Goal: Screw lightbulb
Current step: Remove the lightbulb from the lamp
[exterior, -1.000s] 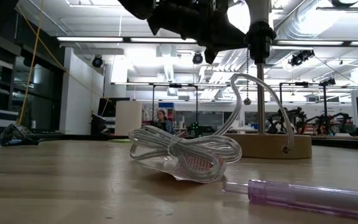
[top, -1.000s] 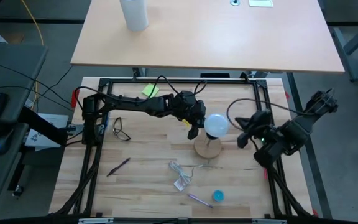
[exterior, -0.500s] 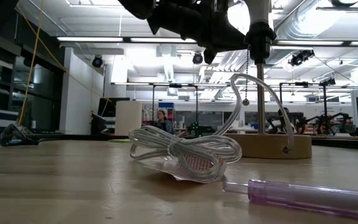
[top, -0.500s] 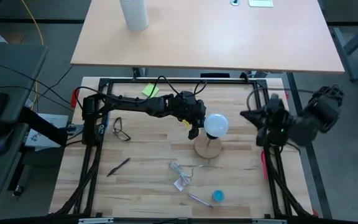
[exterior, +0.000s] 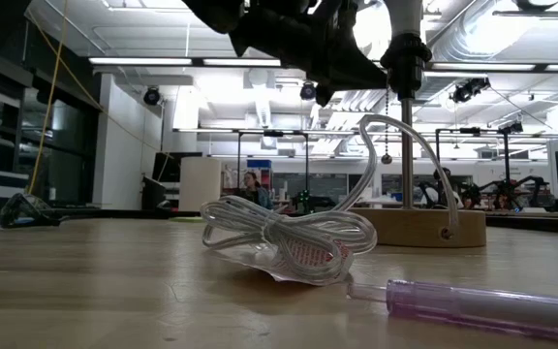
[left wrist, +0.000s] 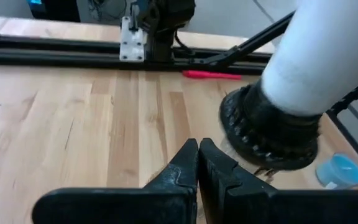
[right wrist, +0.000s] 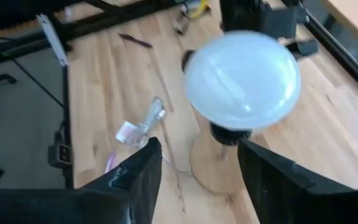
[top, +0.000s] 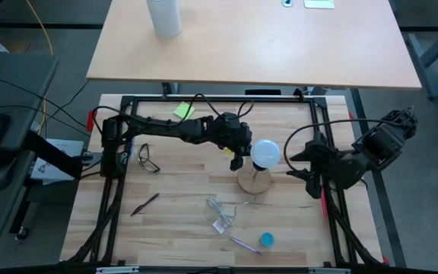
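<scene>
Sitting in the black socket (right wrist: 232, 134) on the round wooden base (top: 254, 183), the lightbulb (top: 265, 153) stands upright. The left gripper (top: 236, 161) waits just beside the lightbulb, fingers pressed together. The right gripper (top: 304, 163) is near its other side, fingers spread apart.

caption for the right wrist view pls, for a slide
Right gripper, jaws open, faces the white frosted lightbulb seated in the black socket on its round wooden base.

The left gripper (top: 236, 162) crowds one side of the lightbulb (top: 265, 153). The opposite side lies open toward the right gripper (top: 301, 161). Bare worktop (top: 181, 221) surrounds the cable bundle (top: 220, 215).
</scene>
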Motion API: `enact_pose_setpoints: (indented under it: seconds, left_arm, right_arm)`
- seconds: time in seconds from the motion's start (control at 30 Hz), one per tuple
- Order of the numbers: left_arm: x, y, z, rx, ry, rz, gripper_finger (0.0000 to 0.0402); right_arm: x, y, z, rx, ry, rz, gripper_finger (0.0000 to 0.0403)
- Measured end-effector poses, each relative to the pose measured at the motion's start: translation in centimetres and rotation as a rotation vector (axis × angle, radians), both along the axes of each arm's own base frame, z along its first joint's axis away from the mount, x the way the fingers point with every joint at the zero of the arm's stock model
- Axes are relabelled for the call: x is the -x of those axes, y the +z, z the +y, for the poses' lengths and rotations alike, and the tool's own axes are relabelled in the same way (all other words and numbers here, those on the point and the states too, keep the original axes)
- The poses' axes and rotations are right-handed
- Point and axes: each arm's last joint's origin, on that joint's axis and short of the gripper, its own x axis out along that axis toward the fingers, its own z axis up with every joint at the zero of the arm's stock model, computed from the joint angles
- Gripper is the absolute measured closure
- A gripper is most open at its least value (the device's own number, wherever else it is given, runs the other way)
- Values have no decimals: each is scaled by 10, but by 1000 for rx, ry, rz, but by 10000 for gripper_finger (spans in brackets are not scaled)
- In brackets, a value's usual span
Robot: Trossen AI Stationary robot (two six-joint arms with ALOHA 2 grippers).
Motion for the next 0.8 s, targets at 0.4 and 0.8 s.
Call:
enact_pose_setpoints:
  seconds: [0.4,0.8]
  left_arm:
    - [28,27,65,-90,158,-21,401]
    - [45,94,26,-237,10,-61,401]
  right_arm:
    - [3,-16,13,-91,-89,157,221]
    - [-47,-45,48,-90,-166,168,400]
